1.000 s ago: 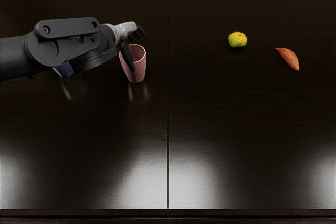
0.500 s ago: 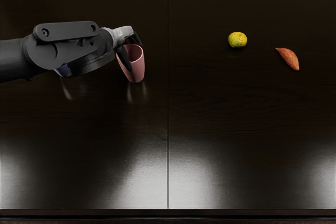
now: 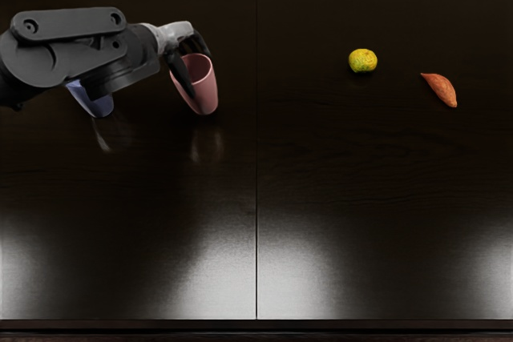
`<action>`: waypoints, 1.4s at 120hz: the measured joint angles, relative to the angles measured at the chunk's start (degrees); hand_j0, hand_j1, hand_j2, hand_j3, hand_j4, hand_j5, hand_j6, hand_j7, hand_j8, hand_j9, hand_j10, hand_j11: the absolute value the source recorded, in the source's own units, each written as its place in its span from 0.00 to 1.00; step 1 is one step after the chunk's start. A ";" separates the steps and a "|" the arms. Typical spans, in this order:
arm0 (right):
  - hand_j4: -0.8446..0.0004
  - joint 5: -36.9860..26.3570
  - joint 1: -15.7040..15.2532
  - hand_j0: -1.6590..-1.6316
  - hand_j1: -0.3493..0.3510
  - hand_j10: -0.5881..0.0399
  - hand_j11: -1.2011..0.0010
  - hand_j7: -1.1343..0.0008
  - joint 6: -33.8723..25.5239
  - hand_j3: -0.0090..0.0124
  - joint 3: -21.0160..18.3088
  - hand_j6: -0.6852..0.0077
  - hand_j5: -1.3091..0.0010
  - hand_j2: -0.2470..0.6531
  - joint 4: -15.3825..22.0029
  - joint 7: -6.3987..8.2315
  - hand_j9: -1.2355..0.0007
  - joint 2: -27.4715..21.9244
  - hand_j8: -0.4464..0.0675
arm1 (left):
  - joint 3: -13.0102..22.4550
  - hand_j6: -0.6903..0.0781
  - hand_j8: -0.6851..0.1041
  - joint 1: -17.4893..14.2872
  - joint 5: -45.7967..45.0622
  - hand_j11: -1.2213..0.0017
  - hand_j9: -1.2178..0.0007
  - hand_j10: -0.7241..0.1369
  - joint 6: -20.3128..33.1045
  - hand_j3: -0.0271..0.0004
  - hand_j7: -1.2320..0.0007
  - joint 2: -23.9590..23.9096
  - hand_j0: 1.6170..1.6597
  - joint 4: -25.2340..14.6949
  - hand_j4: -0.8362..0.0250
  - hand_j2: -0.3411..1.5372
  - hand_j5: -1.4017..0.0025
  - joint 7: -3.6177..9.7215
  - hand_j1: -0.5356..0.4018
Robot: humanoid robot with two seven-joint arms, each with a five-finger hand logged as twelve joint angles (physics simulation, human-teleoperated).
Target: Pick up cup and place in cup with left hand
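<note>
Pink cup (image 3: 205,98), robot hand (image 3: 197,72) seemingly gripping rim

I can pass along the near edge of the dark wooden table (image 3: 256,238), or between the tapered pink cup (image 3: 206,92) and round yellow-green fruit (image 3: 362,61). Toward the left edge, the dark grey arm (image 3: 56,58) and tapered blue cup (image 3: 99,107) block me; rightward, the pointed orange root (image 3: 441,90) does.

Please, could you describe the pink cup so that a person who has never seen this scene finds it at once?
On the dark table, find the middle seam and look to the picture's left, to the left hand. The pink cup is the one its fingers hold; its neighbour, the blue cup, is partly hidden behind the left arm.
</note>
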 joint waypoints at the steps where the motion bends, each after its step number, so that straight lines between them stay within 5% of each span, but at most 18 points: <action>1: 0.98 0.00 0.00 0.04 0.03 0.91 0.98 0.98 0.00 0.42 0.00 0.96 0.98 0.27 0.00 0.00 0.98 0.00 0.84 | -0.11 0.45 0.44 -0.17 -0.02 0.48 0.48 0.29 -0.12 0.99 0.49 0.20 0.94 -0.12 0.41 0.31 0.54 0.01 0.42; 55: 0.98 0.00 0.00 0.04 0.03 0.91 0.98 0.98 0.00 0.42 0.00 0.96 0.98 0.27 0.00 0.00 0.98 0.00 0.84 | -6.52 0.46 0.45 -3.77 -0.15 0.48 0.48 0.29 -7.06 0.99 0.47 12.15 0.94 -7.51 0.41 0.30 0.54 2.49 0.41; 105: 0.98 0.00 0.00 0.04 0.03 0.91 0.98 0.98 0.00 0.42 0.00 0.96 0.98 0.27 0.00 0.00 0.98 0.00 0.84 | -7.14 0.45 0.44 -4.50 -0.07 0.48 0.48 0.29 -9.31 0.99 0.48 24.28 0.94 -13.70 0.40 0.31 0.54 2.57 0.41; 168: 0.98 -0.01 0.00 0.04 0.03 0.91 0.98 0.98 0.02 0.42 0.00 0.96 0.98 0.27 0.00 0.00 0.98 0.00 0.84 | -7.15 0.46 0.44 -4.41 0.28 0.49 0.49 0.27 -10.24 0.99 0.48 34.54 0.94 -14.55 0.39 0.31 0.54 1.94 0.42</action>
